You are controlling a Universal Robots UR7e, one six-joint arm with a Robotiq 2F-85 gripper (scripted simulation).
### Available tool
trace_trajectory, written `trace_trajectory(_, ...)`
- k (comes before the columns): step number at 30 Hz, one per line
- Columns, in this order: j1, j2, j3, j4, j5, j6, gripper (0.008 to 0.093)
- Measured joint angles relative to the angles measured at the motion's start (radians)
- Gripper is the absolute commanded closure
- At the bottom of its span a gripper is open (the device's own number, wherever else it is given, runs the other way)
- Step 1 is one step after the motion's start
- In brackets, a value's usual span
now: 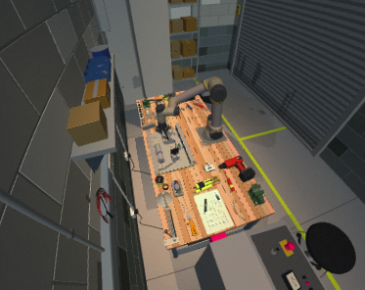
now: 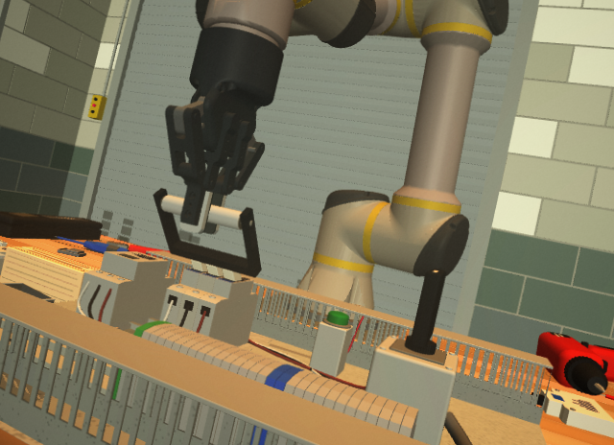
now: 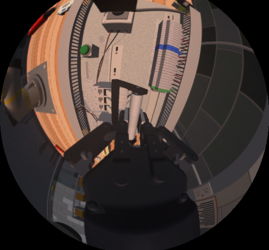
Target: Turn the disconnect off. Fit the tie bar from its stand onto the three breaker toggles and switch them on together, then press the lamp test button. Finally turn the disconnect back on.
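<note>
The three breaker toggles (image 2: pixel 214 269) are partly hidden behind the lower black rail of the tie bar (image 2: pixel 208 235), which sits right at their tops; I cannot tell whether it is seated on them. My gripper (image 2: pixel 201 213) has its fingers clamped on the tie bar's white handle (image 3: pixel 133 111), directly above the breaker block (image 2: pixel 208 302). The green lamp test button (image 2: pixel 338 317) stands on its small box to the right of the breakers. Further right, the disconnect box (image 2: pixel 414 376) carries its black lever (image 2: pixel 427 306), standing up.
Behind the panel stands my arm's base (image 2: pixel 347 262) on the wooden bench. Slotted wiring ducts (image 2: pixel 99 371) frame the panel, and a row of terminal blocks (image 2: pixel 277 376) runs in front of the breakers. A red drill (image 2: pixel 575 361) lies at far right.
</note>
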Motion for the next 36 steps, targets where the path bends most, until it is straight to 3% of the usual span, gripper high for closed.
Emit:
trace_trajectory(14, 0.000, 0.000, 0.000, 0.000, 0.000, 0.000, 0.0929)
trace_trajectory(31, 0.000, 0.000, 0.000, 0.000, 0.000, 0.000, 0.0589)
trace_trajectory(36, 0.000, 0.000, 0.000, 0.000, 0.000, 0.000, 0.0574)
